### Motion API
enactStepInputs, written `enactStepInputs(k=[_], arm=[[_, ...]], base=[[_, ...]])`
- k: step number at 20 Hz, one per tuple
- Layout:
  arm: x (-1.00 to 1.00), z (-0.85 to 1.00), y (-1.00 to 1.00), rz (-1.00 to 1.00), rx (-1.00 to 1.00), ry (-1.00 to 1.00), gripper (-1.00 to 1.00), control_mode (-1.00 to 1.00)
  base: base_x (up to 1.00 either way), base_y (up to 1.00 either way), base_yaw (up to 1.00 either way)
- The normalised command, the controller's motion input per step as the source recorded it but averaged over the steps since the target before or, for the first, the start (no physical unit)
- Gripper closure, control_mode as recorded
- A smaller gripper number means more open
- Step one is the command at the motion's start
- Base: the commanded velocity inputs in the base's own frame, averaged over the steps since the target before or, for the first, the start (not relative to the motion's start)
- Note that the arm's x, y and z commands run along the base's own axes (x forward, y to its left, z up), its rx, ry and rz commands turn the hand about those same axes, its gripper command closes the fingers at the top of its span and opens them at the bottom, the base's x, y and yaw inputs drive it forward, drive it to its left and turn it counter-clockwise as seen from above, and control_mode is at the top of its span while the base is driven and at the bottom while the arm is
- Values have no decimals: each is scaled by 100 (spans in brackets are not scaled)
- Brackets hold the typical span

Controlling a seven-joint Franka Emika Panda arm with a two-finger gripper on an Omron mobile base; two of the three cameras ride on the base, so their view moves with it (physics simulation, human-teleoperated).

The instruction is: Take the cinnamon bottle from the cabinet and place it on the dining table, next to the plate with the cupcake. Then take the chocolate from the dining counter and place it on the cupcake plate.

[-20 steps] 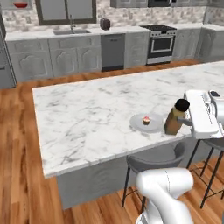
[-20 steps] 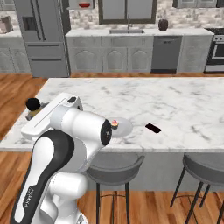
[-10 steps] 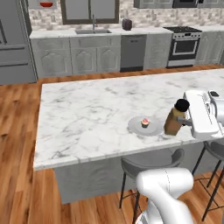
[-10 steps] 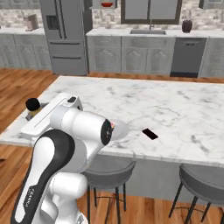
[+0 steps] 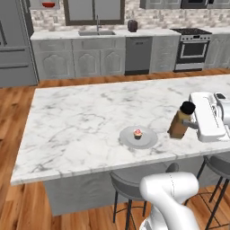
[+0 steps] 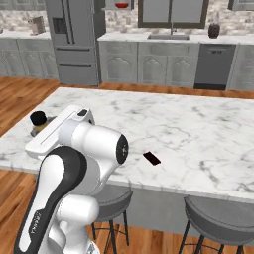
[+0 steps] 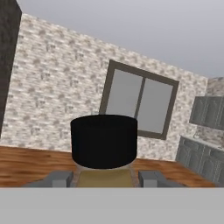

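My gripper [image 5: 188,125] is shut on the cinnamon bottle [image 5: 181,122], a slim brown bottle with a black cap, upright in the air close to me, still short of the dining table [image 5: 81,121]. The plate [image 5: 148,140] with the cupcake [image 5: 138,133] lies beyond the bottle. From the right base the bottle [image 6: 38,121] peeks out behind my arm, and the chocolate [image 6: 152,158] lies flat on the marble [image 6: 198,124]. The hand view has the black cap [image 7: 104,141] just above both fingertips [image 7: 59,178]. Grey cabinets are in view along the back.
Grey stools [image 5: 134,184] [image 6: 218,223] stand under the island's near edge. At the back run a sink counter [image 5: 96,33], a dishwasher [image 5: 137,54], a stove [image 5: 193,47] and a fridge [image 6: 74,39]. Wood floor surrounds the island.
The base has driven, so the whole kitchen has slid across both base views. The bottle stays in my shut gripper at the same spot relative to the arm.
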Motion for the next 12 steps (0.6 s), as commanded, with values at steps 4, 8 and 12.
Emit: enactStepInputs(k=[4,8,12], arm=[[0,0,0,0,0,0,100,100],[0,0,0,0,0,0,100,100],[0,0,0,0,0,0,100,100]], base=[[71,-35,7],[59,-22,7],[13,-4,2]])
